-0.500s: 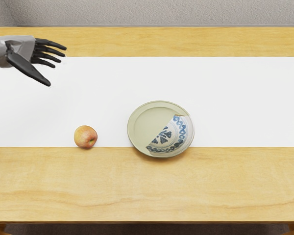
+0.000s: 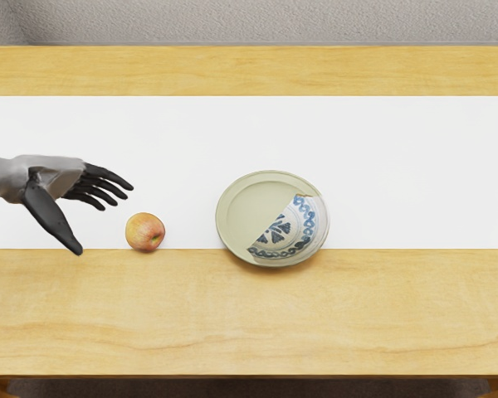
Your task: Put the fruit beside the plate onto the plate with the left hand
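On the left side of the tabletop (image 2: pixel 249 307), at the near edge of the white runner (image 2: pixel 332 141) that crosses it, the apple (image 2: pixel 145 231) sits by itself, a little way left of the plate (image 2: pixel 247 201) and not touching it. The plate, pale green with a blue pattern over part of its face, holds nothing. The left robot hand (image 2: pixel 70 195) reaches in from the left edge and hovers just beside the apple, on its far-left side. The hand is open and grips nothing: its dark fingers (image 2: pixel 106 187) are spread and point toward the fruit, and the thumb (image 2: pixel 54 222) angles down and away from them. A small gap shows between the fingertips and the apple, so there is no contact yet. The right arm is out of sight. By my reading the task is in its early approach. None of the real work is done, since the fruit has been neither grasped nor lifted. What remains is to bring the hand around the apple, curl the fingers on it, carry it to the right over the plate's rim, set it down and let go. A round apple may roll if nudged before the grasp is firm.
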`<state>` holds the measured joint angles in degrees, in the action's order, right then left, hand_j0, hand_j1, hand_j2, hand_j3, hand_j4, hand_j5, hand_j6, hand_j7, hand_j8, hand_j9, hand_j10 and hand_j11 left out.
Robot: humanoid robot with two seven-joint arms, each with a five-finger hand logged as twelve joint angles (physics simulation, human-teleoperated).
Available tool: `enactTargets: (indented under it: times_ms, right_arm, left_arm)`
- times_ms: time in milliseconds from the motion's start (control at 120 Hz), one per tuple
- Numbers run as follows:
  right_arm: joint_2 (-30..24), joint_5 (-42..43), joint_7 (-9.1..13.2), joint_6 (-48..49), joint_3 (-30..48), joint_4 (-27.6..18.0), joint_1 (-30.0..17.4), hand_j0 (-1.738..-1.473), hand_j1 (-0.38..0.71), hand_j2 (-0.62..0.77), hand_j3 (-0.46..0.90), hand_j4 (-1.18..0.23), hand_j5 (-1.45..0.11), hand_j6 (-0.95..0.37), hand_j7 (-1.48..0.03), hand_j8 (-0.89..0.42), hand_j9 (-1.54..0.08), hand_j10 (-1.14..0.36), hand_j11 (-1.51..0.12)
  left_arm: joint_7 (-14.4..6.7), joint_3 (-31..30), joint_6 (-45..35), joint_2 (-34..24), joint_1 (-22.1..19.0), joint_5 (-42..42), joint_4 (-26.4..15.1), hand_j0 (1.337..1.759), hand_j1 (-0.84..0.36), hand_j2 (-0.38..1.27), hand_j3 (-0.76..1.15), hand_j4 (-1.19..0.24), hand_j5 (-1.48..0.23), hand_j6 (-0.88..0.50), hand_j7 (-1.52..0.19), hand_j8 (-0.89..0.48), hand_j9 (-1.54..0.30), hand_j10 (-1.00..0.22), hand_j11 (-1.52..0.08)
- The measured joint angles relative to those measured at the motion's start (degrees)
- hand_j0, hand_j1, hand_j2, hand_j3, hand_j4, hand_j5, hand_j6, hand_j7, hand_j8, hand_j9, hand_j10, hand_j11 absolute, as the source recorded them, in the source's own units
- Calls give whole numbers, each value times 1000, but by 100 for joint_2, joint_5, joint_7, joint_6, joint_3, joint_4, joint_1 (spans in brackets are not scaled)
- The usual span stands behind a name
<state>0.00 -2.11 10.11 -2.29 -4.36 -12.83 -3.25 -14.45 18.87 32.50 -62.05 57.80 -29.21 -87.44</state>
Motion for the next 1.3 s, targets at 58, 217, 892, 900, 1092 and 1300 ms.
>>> enactTargets:
  times_ms: [58,217,892,900,1092,1300]
  right_arm:
    - [0,0,0,0,0,0,0,-1658,-303,-8,0,-38,-50,-38,-50,-38,-50,-38,-50]
    - [0,0,0,0,0,0,0,-1658,-303,-8,0,-38,-50,-38,-50,-38,-50,-38,-50]
    - [0,0,0,0,1,0,0,-1658,-303,-8,0,-38,-50,-38,-50,-38,-50,-38,-50]
    - [0,0,0,0,1,0,0,-1658,-303,-8,0,-38,-50,-38,-50,-38,-50,-38,-50]
    - [0,0,0,0,0,0,0,-1658,-303,-8,0,-38,-50,-38,-50,-38,-50,-38,-50]
    - [0,0,0,-1,1,0,0,-1658,-303,-8,0,-38,-50,-38,-50,-38,-50,-38,-50]
  left_arm:
    - [-2,0,-427,6,-112,-148,-186,1658,59,51,0,-248,-318,-249,-318,-249,-317,-248,-317]
    - [-4,-1,-1459,261,-180,-360,-433,1658,45,54,0,-260,-333,-261,-333,-261,-333,-260,-332]
    - [-1152,-394,-4548,1393,-990,-2176,-727,1658,-12,65,0,-307,-395,-308,-395,-308,-395,-307,-395]
    - [-1208,-399,-4572,1415,-990,-2197,-733,1658,-12,65,0,-307,-395,-308,-395,-308,-395,-307,-395]
    - [-1919,-454,-4850,1847,-975,-2671,-810,1658,-8,64,0,-304,-391,-305,-391,-305,-391,-304,-390]
    - [-2039,-512,-5006,2212,-871,-2952,-807,1658,-1,89,0,-300,-389,-301,-388,-302,-386,-301,-385]
